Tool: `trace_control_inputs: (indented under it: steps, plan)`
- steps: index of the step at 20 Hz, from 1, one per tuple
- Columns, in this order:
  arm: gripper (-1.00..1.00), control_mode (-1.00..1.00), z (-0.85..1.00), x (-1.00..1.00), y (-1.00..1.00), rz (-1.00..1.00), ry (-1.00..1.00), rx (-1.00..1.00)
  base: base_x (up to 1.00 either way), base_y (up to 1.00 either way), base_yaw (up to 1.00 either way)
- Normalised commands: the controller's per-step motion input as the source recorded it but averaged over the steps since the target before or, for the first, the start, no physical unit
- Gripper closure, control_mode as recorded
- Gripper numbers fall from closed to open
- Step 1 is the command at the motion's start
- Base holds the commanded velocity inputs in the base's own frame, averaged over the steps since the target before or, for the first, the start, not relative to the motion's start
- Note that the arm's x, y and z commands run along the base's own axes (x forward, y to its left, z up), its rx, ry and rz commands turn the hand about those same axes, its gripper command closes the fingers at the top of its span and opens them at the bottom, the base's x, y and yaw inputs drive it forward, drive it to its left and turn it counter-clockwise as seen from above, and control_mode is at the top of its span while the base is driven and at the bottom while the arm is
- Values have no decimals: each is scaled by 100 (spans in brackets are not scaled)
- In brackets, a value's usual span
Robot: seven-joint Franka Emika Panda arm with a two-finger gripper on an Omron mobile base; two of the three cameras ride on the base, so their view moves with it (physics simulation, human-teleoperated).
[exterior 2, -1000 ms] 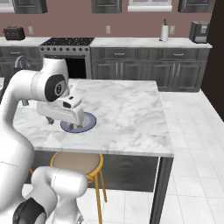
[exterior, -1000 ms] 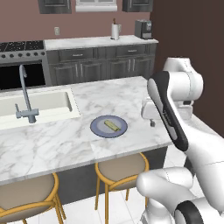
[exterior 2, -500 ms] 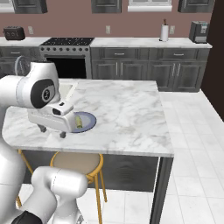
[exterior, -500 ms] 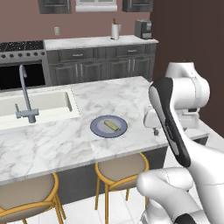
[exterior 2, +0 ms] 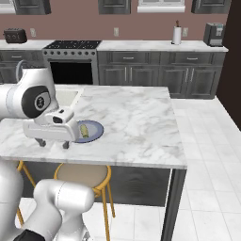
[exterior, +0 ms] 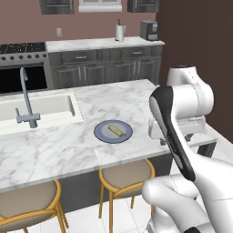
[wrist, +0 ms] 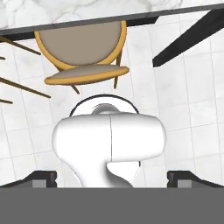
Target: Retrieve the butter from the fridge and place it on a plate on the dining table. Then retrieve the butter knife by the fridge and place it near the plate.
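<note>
Yellow: one butter (exterior: 116,131) on one plate (exterior: 102,134); two stools (exterior: 125,175).

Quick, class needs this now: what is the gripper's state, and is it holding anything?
Gripper: open, fingertips wide apart, holding nothing; the butter lies on the plate.

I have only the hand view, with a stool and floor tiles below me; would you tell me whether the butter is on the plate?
Observer: Yes, the butter lies on the plate, on the dining table.
Operator: Thank you. Where is my gripper relative to that plate?
Observer: The gripper hangs well back from the plate and the table, above the robot's base, fingers pointing down.
Operator: Is anything between the fingers?
Observer: No, the jaws stand wide open with nothing between them.
</note>
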Motion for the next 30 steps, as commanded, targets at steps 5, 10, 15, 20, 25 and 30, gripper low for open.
trace_control_inputs:
  steps: [5,10,15,20,25,30]
  plan:
    - [-100,-100,-4,-5,0,0,0,0,0,0,0]
    - [-100,-100,0,-1,0,0,0,0,0,0,0]
    - [-100,-100,-11,-10,-6,-2,0,0,0,0,0]
    - [-100,-100,-28,-49,-36,-8,0,0,0,0,0]
    - [-100,-100,-24,-37,-43,-5,0,0,0,0,0]
    - [-100,-100,-6,-1,-6,-1,0,0,0,0,0]
